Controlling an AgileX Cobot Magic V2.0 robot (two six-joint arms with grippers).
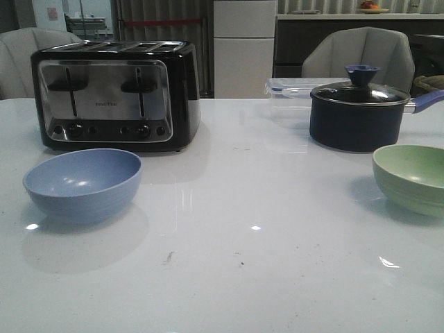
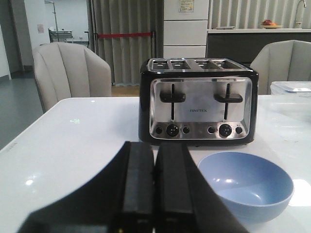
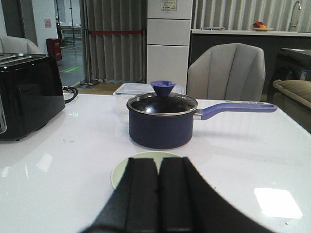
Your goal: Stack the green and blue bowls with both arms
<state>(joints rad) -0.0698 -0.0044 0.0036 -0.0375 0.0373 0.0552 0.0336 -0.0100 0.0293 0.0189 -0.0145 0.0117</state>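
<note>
Glossy white desk [image 1: 229, 263], left to right:

- Periwinkle blue round matte bowl [image 1: 83, 182], near left, upright, empty. Just in front of the toaster, small gap, not touching.
- Black and chrome four-slot toaster [image 1: 114, 94], far left, both levers up, slots look empty from the left wrist view.
- Clear plastic lidded box [image 1: 295, 89], far centre-right, directly behind the pot; contents can't be made out.
- Dark navy pot with glass lid and blue knob [image 1: 357, 114], far right, lid on, blue handle pointing right. Inside not readable through the lid.
- Pale green round matte bowl [image 1: 413, 177], near right, upright, empty, cut off by the frame edge. In front of the pot, apart from it.

The two bowls are well apart, opposite sides of the desk, not stacked.

Left hand [image 2: 154, 194]: black fingers pressed together, nothing held, above the desk just left of the blue bowl.
Right hand [image 3: 158, 194]: fingers together, nothing held, above the desk, short of the green bowl.

Neither hand shows in the front view.
</note>
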